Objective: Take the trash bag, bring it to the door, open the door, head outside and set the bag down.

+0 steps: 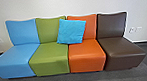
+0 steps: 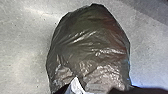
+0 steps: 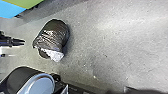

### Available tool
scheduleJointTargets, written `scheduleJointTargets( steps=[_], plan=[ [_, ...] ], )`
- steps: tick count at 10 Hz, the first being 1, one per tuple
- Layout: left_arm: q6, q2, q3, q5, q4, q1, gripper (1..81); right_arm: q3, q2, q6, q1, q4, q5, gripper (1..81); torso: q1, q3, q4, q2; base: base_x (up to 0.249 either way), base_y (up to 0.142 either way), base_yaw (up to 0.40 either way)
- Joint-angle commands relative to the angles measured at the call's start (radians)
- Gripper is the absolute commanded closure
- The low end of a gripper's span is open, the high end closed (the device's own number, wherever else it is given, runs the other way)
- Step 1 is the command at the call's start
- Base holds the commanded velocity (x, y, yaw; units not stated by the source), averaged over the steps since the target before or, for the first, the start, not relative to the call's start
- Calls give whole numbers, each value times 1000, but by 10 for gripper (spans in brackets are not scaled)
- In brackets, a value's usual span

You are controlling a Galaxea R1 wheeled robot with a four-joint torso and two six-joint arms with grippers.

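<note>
A dark, shiny trash bag (image 3: 51, 35) with a crumpled white piece (image 3: 56, 55) at one end shows over the grey floor (image 3: 105, 45). Well apart from it are parts of a blue seat (image 3: 8, 8) and a green seat (image 3: 25, 3).

We see the bag (image 2: 90, 45) bulging and rounded, its dark, glossy plastic creased all over and white at one end. It lies on the floor (image 3: 100, 45), near the tip of our left gripper (image 3: 23, 42); we cannot tell whether they touch.
</note>
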Motion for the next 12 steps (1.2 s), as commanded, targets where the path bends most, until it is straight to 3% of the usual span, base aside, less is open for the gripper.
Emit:
scheduleJointTargets(
  steps=[1,2,3,5,8,9,12],
  plan=[
    [1,-20,-37,94,-22,-139,10,20,-53,2,91,29,-53,10,62,0,0,-96,0,0,0],
    [1,-9,-45,96,-22,-141,10,20,-53,2,92,29,-53,10,83,0,0,-130,0,0,0],
    [1,0,-45,97,-20,-138,10,20,-53,2,91,29,-53,10,104,-94,0,-165,0,0,0],
    [3,16,-45,106,-14,-133,10,20,-50,2,97,30,-53,10,136,-119,0,-215,0,0,0],
    [3,19,-45,106,-15,-133,10,20,-50,2,94,30,-53,10,199,-214,0,-315,0,0,0],
    [3,20,-45,106,-14,-133,10,18,-48,2,92,30,-53,10,220,-152,0,-348,0,0,0],
    [3,34,-49,105,-11,-130,10,17,-48,2,91,32,-53,10,271,-202,0,-428,0,0,0]
  ],
)
